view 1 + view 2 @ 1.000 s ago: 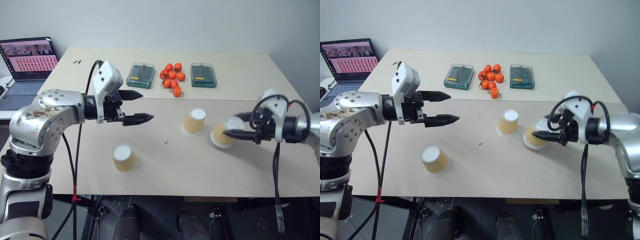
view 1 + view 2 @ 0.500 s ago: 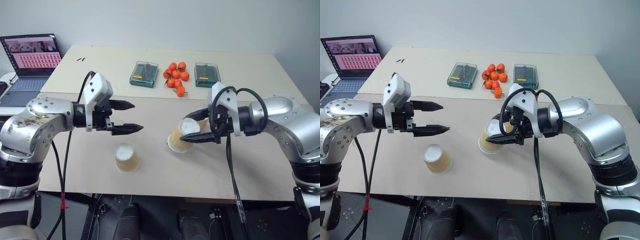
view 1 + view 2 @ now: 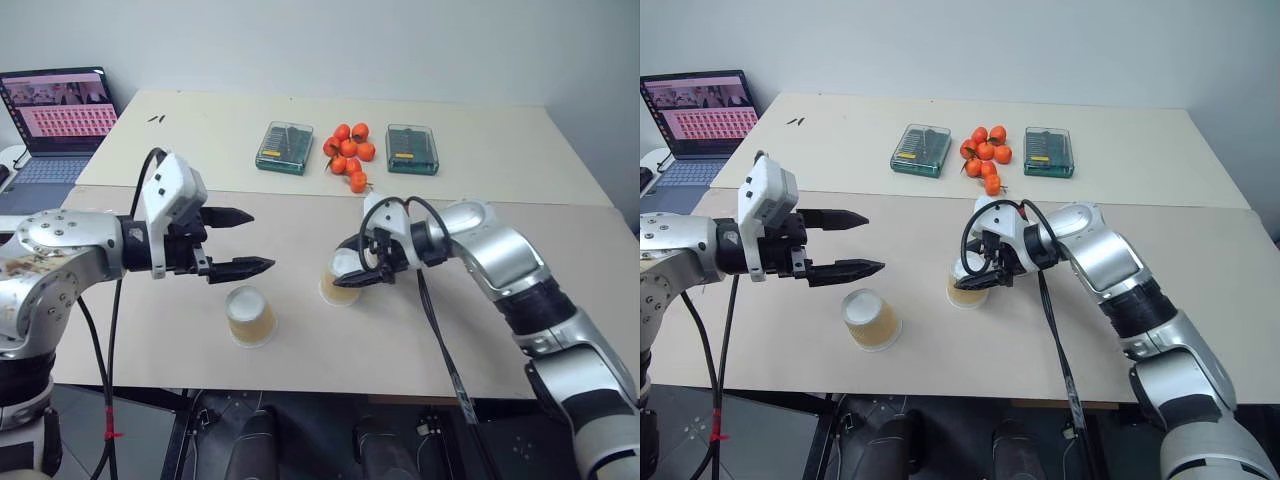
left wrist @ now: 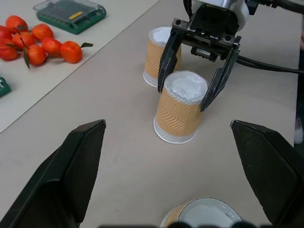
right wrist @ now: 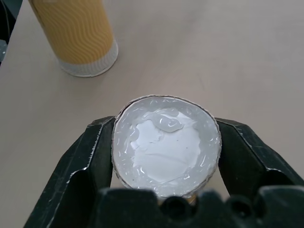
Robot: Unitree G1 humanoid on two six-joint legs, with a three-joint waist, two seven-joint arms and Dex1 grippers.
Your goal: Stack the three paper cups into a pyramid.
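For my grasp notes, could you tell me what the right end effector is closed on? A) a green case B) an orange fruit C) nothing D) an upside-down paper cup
D: the right end effector has a finger on each side of an upside-down paper cup standing on the table.

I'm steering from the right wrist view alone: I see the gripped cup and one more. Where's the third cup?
Observer: The third cup stands upside down behind and to the right of the held cup and apart from it.
Operator: Is the other gripper near it?
Observer: The left gripper hovers open away from the third cup, holding nothing; the right gripper is shut on the held cup.
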